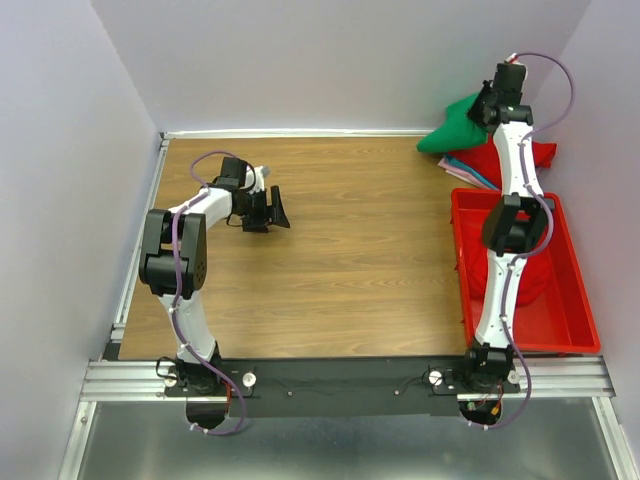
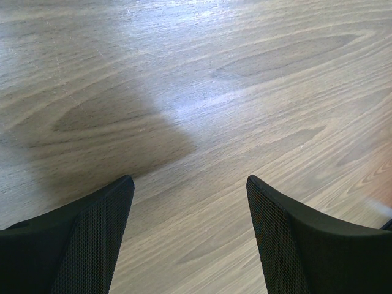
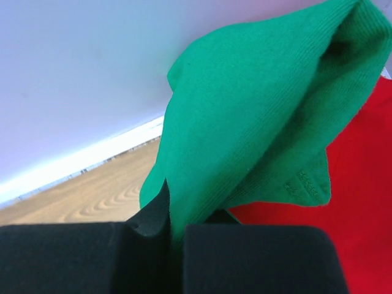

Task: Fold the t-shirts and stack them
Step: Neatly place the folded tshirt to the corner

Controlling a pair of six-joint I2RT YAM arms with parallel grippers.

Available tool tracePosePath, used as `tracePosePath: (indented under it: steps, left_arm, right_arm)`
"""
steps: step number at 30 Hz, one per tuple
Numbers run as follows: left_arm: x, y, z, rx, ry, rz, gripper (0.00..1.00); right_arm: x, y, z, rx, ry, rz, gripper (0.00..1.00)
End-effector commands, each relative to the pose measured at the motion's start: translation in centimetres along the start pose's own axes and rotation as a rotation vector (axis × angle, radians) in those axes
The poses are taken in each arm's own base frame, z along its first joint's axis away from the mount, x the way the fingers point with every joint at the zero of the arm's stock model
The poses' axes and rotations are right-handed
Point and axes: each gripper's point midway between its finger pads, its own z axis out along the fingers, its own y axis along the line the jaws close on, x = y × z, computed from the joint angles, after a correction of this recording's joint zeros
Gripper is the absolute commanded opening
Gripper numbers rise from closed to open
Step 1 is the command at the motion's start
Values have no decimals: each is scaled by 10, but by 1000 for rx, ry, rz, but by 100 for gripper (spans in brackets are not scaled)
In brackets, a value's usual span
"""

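A bright green t-shirt (image 1: 455,128) hangs lifted at the far right corner of the table, above a pile with a red t-shirt (image 1: 490,160) and pink and light blue cloth (image 1: 470,172). My right gripper (image 1: 490,105) is shut on the green t-shirt (image 3: 245,122); the cloth runs down between its fingers (image 3: 153,217), with the red shirt (image 3: 361,184) behind. My left gripper (image 1: 272,210) is open and empty over bare wood at the left; its fingers (image 2: 92,233) stand wide apart.
A red plastic bin (image 1: 575,320) stands along the right edge with red cloth (image 1: 530,280) inside, under the right arm. Grey walls enclose the wooden table (image 1: 350,250) at the back and sides.
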Motion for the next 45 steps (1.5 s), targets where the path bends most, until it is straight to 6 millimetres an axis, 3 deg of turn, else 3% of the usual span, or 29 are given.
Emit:
tracePosePath:
  steps: [1, 7, 11, 15, 29, 33, 35, 37, 38, 39, 42, 45]
  left_arm:
    - [51, 33, 7, -113, 154, -69, 84]
    - [53, 32, 7, -106, 149, -76, 84]
    - [59, 32, 6, -107, 152, -81, 84]
    - [64, 34, 6, -110, 157, -88, 84]
    - [60, 31, -1, -120, 133, -88, 84]
    - [62, 31, -4, -123, 131, -91, 84]
    - [63, 30, -4, -121, 130, -93, 84]
    - [61, 29, -6, -120, 124, -94, 84]
    - [62, 29, -6, -122, 124, -95, 84]
    - [61, 28, -7, -120, 121, -97, 84]
    - [56, 25, -10, -116, 107, -89, 84]
    - [45, 20, -17, -115, 67, -72, 84]
  right_arm:
    - [-61, 12, -19, -57, -168, 105, 1]
    - [-94, -4, -34, -64, -245, 194, 1]
    - [-103, -20, -40, -48, -259, 213, 1]
    - [-99, -41, -41, -13, -242, 211, 1]
    - [-74, -70, -41, 68, -179, 161, 1]
    - [-63, -88, -41, 150, -164, 129, 1]
    - [-66, -100, -49, 219, -184, 117, 1]
    - [-59, -119, -52, 314, -183, 99, 3]
    - [-58, -124, -55, 343, -185, 92, 6]
    - [-59, -129, -60, 374, -190, 85, 20]
    - [-51, -153, -74, 514, -187, 68, 77]
    - [-42, -169, -86, 606, -179, 55, 96]
